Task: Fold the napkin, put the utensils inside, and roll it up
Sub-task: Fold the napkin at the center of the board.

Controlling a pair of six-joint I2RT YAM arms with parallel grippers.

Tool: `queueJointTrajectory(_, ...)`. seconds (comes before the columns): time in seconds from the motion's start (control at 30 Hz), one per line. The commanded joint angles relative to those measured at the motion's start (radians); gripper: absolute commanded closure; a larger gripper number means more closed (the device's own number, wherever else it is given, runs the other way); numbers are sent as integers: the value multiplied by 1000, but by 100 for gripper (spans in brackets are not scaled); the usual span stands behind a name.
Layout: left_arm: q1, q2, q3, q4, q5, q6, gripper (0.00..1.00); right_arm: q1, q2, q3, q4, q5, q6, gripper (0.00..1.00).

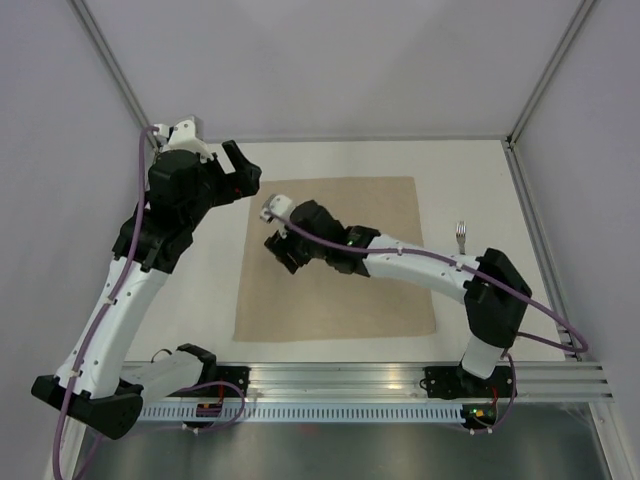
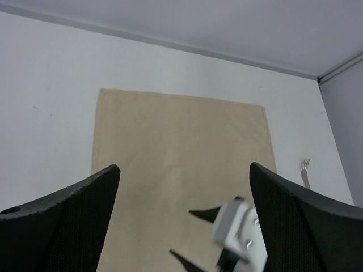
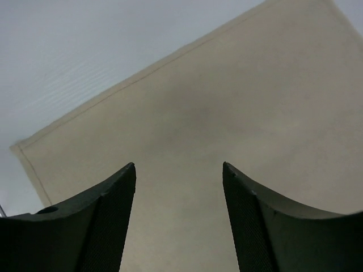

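The beige napkin (image 1: 340, 300) lies flat and unfolded on the white table. To its right lies a fork (image 1: 461, 235): its silvery tines show and my right arm covers its handle. My left gripper (image 1: 245, 172) hangs open above the napkin's far-left corner, holding nothing. My right gripper (image 1: 280, 255) is open low over the left part of the napkin, also holding nothing. In the left wrist view the napkin (image 2: 181, 141) spreads ahead between the open left gripper (image 2: 184, 166), with the fork (image 2: 304, 169) at the right. The right wrist view shows the open right gripper (image 3: 179, 164) over bare napkin (image 3: 227, 102).
White walls with metal corner posts (image 1: 115, 75) close in the table on three sides. A metal rail (image 1: 380, 385) holding both arm bases runs along the near edge. My right arm (image 1: 420, 265) stretches across the napkin's right half.
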Motion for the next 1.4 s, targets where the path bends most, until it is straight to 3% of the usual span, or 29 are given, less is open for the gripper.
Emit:
queueJointTrajectory(0.0,-1,-22,44,-37,-7,-20,1,115,54,13,36,60,-26,32)
queueJointTrajectory(0.2,-1,-36,47,-54,-30,-24,1,283,174,54,88,68,-48,37)
queueJointTrajectory(0.47,-1,-85,104,-73,-84,-31,0,376,327,162,110,66,-14,47)
queueJointTrajectory(1.0,-1,-116,78,-114,-133,-55,0,444,423,214,82,198,109,57)
queueJointTrajectory(1.37,-1,-102,66,-119,-136,-52,0,478,469,249,50,220,144,58)
